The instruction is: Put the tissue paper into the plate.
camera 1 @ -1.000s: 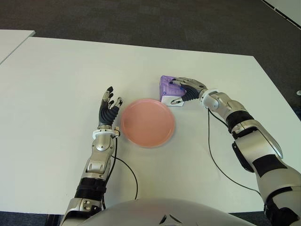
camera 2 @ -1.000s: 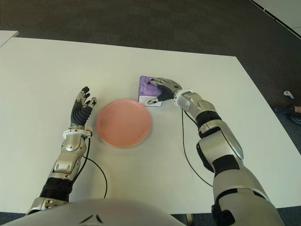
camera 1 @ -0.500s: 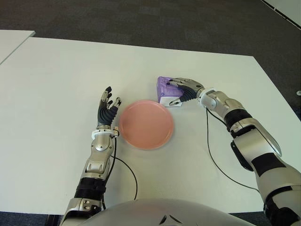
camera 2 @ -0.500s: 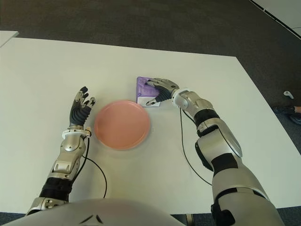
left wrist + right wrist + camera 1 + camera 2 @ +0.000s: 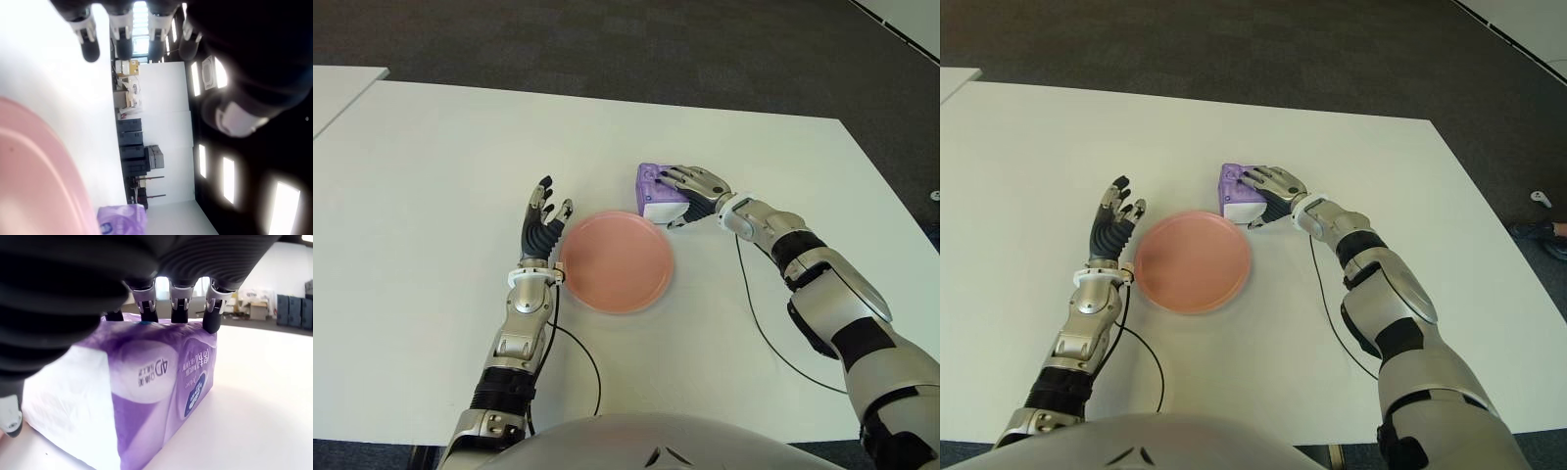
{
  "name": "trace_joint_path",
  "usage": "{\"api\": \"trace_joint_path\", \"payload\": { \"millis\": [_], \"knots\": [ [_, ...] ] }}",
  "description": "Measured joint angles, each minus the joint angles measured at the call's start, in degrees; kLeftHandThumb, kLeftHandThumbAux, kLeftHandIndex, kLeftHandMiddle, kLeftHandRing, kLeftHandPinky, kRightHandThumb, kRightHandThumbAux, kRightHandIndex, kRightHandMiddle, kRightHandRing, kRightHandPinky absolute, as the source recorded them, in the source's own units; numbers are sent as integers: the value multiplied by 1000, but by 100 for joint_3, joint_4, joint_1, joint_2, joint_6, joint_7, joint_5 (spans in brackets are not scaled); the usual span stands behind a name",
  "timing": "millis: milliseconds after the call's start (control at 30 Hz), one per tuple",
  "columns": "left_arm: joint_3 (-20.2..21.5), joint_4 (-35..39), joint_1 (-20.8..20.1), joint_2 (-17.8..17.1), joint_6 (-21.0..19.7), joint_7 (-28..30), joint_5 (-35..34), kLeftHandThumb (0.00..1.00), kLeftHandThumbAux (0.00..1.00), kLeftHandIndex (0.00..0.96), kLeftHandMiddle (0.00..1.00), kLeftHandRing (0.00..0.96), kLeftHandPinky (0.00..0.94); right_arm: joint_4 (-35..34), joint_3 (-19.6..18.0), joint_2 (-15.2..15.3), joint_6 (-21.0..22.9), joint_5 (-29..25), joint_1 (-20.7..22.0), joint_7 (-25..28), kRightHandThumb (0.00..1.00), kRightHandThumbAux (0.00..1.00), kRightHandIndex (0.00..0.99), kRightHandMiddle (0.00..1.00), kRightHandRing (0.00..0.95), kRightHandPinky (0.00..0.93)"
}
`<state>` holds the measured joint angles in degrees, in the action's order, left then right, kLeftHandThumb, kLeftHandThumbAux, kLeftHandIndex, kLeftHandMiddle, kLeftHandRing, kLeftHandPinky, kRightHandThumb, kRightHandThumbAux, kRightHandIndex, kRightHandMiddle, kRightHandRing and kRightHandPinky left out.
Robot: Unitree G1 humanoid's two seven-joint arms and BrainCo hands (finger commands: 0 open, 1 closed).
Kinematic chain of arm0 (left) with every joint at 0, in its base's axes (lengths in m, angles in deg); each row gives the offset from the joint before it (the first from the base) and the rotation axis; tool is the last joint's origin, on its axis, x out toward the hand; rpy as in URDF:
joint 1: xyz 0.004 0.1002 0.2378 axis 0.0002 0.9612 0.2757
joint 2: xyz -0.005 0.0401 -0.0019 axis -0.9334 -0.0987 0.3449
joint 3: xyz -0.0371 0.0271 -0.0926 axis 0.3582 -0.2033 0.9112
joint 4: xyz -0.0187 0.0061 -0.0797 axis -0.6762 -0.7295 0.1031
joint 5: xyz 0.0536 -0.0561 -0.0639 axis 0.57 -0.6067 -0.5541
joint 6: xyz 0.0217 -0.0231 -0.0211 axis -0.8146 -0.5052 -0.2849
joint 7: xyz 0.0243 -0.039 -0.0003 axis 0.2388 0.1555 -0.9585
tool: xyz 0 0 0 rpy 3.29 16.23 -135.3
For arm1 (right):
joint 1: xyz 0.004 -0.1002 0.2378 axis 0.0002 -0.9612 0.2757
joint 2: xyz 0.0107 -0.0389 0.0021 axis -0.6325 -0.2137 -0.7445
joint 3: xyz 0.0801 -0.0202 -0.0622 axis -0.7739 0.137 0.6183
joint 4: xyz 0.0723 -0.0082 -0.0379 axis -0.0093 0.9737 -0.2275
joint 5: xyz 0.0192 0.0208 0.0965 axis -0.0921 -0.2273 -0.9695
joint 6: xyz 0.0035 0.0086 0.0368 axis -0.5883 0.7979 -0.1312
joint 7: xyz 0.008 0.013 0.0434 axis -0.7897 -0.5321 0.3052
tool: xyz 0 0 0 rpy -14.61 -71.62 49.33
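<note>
The tissue pack (image 5: 653,194), purple with a white end, lies on the white table (image 5: 431,176) just beyond the far right rim of the pink plate (image 5: 617,264). My right hand (image 5: 669,199) rests open on it, several fingers (image 5: 179,303) laid over its top and the thumb against its near side. In the right wrist view the pack (image 5: 161,382) fills the frame under the fingers. The plate holds nothing. My left hand (image 5: 543,220) shows open just left of the plate, fingers (image 5: 90,44) spread, with the plate's rim (image 5: 29,166) close by.
Thin black cables run over the table from each wrist (image 5: 754,313) (image 5: 582,357). A second white table (image 5: 342,83) shows at the far left. Dark carpet (image 5: 607,39) lies beyond the table's far edge.
My right hand has slid left with the tissue pack, bringing it closer to the plate's rim. The left hand has stayed open beside the plate.
</note>
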<state>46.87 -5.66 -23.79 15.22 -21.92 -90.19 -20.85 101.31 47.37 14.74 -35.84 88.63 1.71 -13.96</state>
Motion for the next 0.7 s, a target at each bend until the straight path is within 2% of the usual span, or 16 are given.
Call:
{"api": "trace_joint_path", "payload": {
  "millis": [67,167,400,700],
  "knots": [
    [77,-360,-59,-26,76,0,-57,0,558,0,0,0,0,41,160,-23,121,133,2,-203,345,570,1,71,41,0],
    [98,-426,-41,-5,135,0,-67,0,561,0,0,0,0,133,364,-40,282,282,-25,-518,349,590,2,76,44,4],
    [-84,458,77,100,-219,0,-42,0,569,0,0,0,0,379,699,-85,601,388,-5,-1112,356,629,4,87,56,14],
    [-253,1006,252,92,-494,-28,116,0,573,0,0,0,0,452,924,-158,722,387,50,-1243,341,640,0,65,39,11]
  ]
}}
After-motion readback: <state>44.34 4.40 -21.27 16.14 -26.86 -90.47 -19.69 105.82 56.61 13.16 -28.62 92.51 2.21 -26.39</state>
